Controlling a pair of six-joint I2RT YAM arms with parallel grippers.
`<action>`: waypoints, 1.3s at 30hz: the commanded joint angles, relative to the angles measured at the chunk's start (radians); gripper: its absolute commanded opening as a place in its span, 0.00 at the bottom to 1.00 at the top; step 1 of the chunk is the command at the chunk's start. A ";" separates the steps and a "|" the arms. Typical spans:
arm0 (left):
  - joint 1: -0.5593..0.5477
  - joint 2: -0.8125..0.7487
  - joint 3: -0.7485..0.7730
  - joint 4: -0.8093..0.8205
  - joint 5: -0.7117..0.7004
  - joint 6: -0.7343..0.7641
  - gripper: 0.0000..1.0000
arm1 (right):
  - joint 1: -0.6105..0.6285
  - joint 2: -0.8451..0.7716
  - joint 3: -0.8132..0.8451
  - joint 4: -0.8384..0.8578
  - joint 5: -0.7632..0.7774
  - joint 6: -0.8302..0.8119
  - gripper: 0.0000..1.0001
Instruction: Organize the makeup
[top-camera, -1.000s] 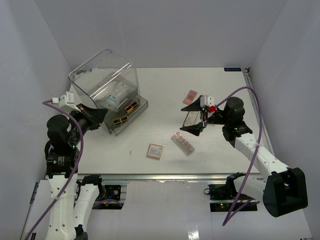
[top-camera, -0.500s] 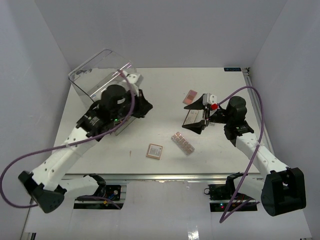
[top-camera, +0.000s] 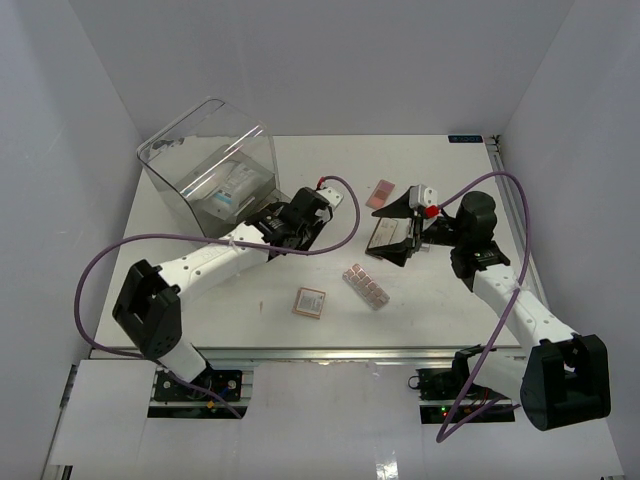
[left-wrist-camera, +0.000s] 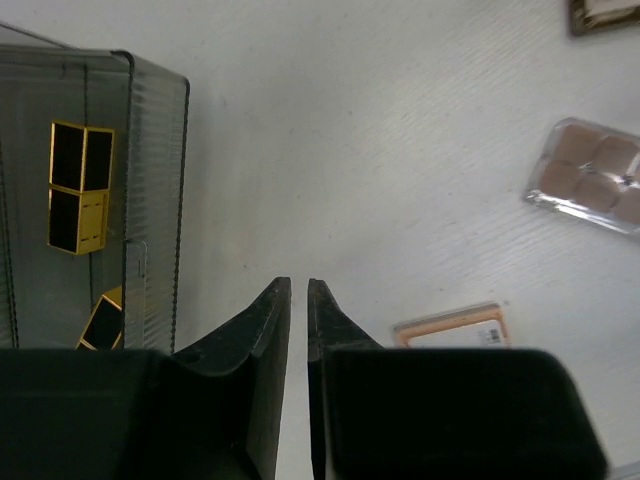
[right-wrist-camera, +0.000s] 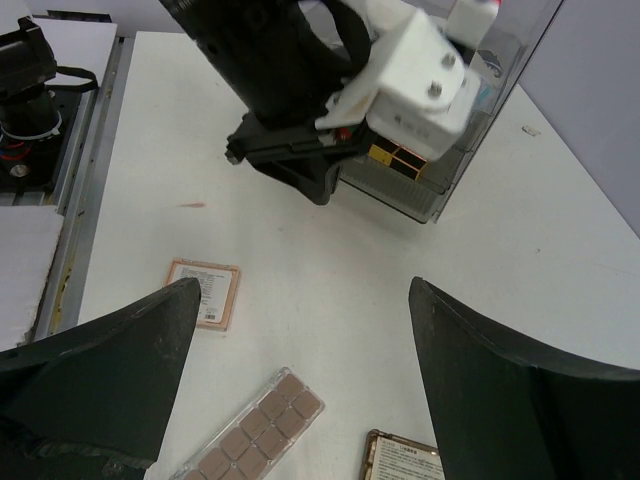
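Note:
My left gripper (top-camera: 284, 242) points down at bare table just right of the clear box (top-camera: 210, 165). Its jaws are parted by a narrow slit with nothing between them (left-wrist-camera: 297, 287). An orange-edged square palette (top-camera: 309, 301) lies beside it (left-wrist-camera: 450, 325). The pink multi-pan strip (top-camera: 365, 287) lies further right (left-wrist-camera: 590, 175). My right gripper (top-camera: 390, 232) hangs wide open and empty (right-wrist-camera: 300, 285) over a brown palette (right-wrist-camera: 405, 462). A pink palette (top-camera: 381, 192) lies behind it. Black-gold palettes (left-wrist-camera: 80, 190) and white-blue sachets (top-camera: 232, 190) are inside the box.
The box's smoky lower tray (left-wrist-camera: 150, 200) stands close on the left gripper's left. The left forearm (top-camera: 200, 265) stretches across the table's left half. The left gripper's white camera block (right-wrist-camera: 420, 90) shows ahead in the right wrist view.
The left arm swung from the box's left side across its front to the table's middle, and its jaws parted slightly. The right gripper shifted a little sideways and stayed open.

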 joint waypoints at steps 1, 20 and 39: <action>0.076 0.023 -0.051 0.055 0.014 0.072 0.24 | -0.015 0.001 -0.003 0.024 -0.016 -0.002 0.91; 0.249 0.108 -0.145 0.115 -0.238 0.068 0.62 | -0.029 0.009 -0.002 0.023 -0.028 0.001 0.91; 0.278 -0.024 -0.209 0.154 -0.159 0.051 0.69 | -0.036 0.008 -0.002 0.025 -0.035 0.006 0.91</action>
